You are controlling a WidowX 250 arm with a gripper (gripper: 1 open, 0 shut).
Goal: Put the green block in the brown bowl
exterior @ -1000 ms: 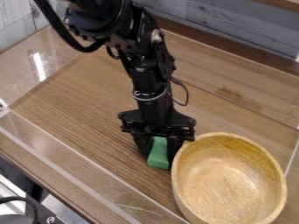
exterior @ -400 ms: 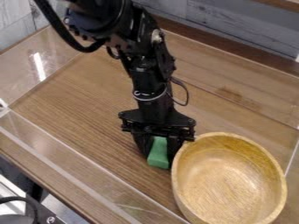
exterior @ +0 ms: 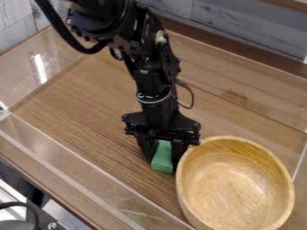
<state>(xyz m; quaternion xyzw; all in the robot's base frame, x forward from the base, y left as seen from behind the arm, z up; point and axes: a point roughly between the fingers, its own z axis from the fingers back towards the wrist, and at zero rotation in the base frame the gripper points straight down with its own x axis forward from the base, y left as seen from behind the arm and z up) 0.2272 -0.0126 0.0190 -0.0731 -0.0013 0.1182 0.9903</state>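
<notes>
**One black arm, pincer clamped on the green block beside the bowl**

One black robot arm [exterior: 132, 49] reaches down from the table's far left corner toward the near right part of the wood-grain table [exterior: 84, 99]. Its pincer [exterior: 161, 153] points straight down, with the fingers drawn in on either side of the flat, elongated bright green block [exterior: 161, 158]. The jaws are closed against the block, gripping it at its upper end. The block's lower end shows below the fingers and appears to sit on or just above the table surface; which of the two cannot be told from this view.

The wide, round, shallow bowl of light tan wood [exterior: 236, 184] rests by the table's near right corner, just beside the block and to its right. The bowl's thick rim lies close to the pincer's right finger, and whether they touch cannot be told. The block is outside the bowl, near its left rim. A clear, glassy wall [exterior: 36, 135] runs along the table's left and near edges.
</notes>
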